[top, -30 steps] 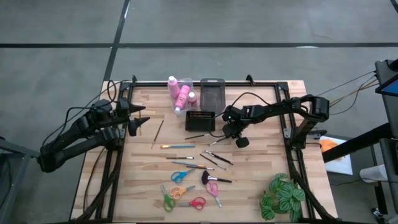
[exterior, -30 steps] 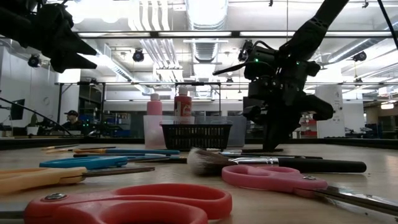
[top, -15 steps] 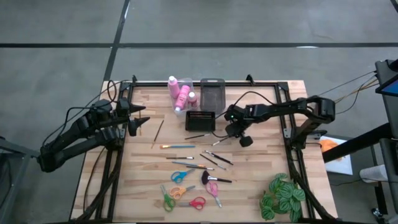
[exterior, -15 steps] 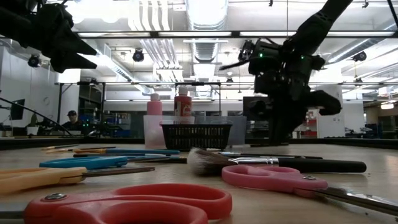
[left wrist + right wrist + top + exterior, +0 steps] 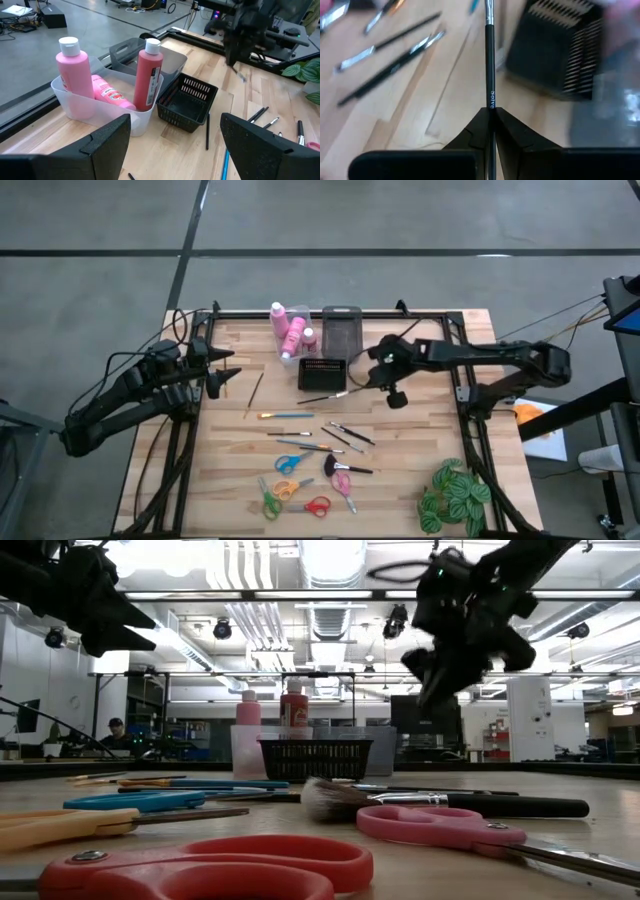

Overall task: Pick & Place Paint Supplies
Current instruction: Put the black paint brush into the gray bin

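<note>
High view, right gripper: the right gripper is above the table, just beside the black basket, fingers pressed together on a thin black brush.
High view, left gripper: the left gripper waits over the table's left edge, fingers spread with nothing between them.
High view, bottles: three pink and red bottles sit in a clear tub at the far edge, beside a dark bin.
High view, loose supplies: paintbrushes lie scattered mid-table, one more toward the left; scissors lie nearer the front edge; a green plant stands at the front right corner.
Low view, right gripper: the right gripper hangs well above the tabletop, to the right of the black basket.
Low view, foreground: red scissors lie closest, pink scissors and a fluffy brush behind them.
Left wrist view, fingers: the left arm's own fingers stand wide apart, empty.
Left wrist view, bottles: a pink bottle and a red one stand upright in the clear tub, a third leans between them; the black basket touches the tub.
Right wrist view, grip: the right fingers pinch the black brush by its handle, the brush pointing forward over the wood, beside the black basket.
</note>
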